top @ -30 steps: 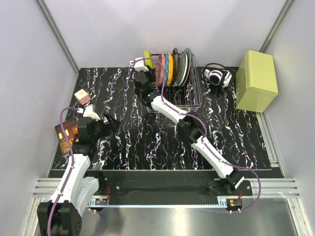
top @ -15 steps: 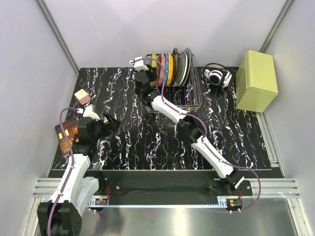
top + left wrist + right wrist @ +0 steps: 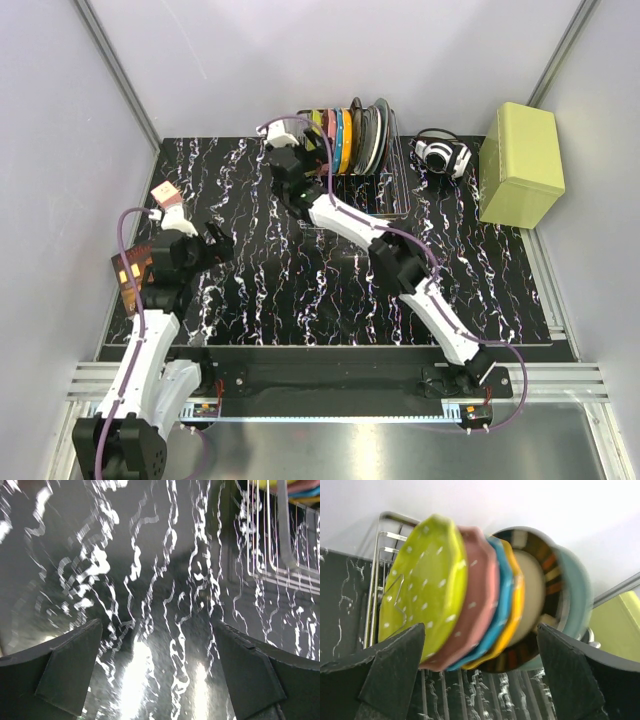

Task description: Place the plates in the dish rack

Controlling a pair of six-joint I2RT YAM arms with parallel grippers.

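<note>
The dish rack (image 3: 385, 200) stands at the back of the black marbled table. Four dotted plates stand upright in it, side by side: yellow-green (image 3: 422, 580), pink (image 3: 477, 595), blue (image 3: 502, 600) and orange (image 3: 516, 597). In the top view they form a coloured row (image 3: 335, 140). My right gripper (image 3: 479, 637) is open just left of the rack (image 3: 292, 140), facing the plates and touching none. My left gripper (image 3: 156, 630) is open over bare table at the left (image 3: 215, 240). The rack's wires (image 3: 270, 555) show at the top right of its view.
A dark striped plate (image 3: 542, 580) and a grey-blue one (image 3: 577, 600) stand behind the dotted ones. A yellow-green box (image 3: 520, 165) and headphones (image 3: 442, 155) sit at the back right. A small pink box (image 3: 165, 195) and a brown carton (image 3: 130, 272) lie at the left edge.
My right gripper has opened, let go of the yellow-green plate, which now stands in the rack, and risen a little. The left arm has shifted slightly left.
</note>
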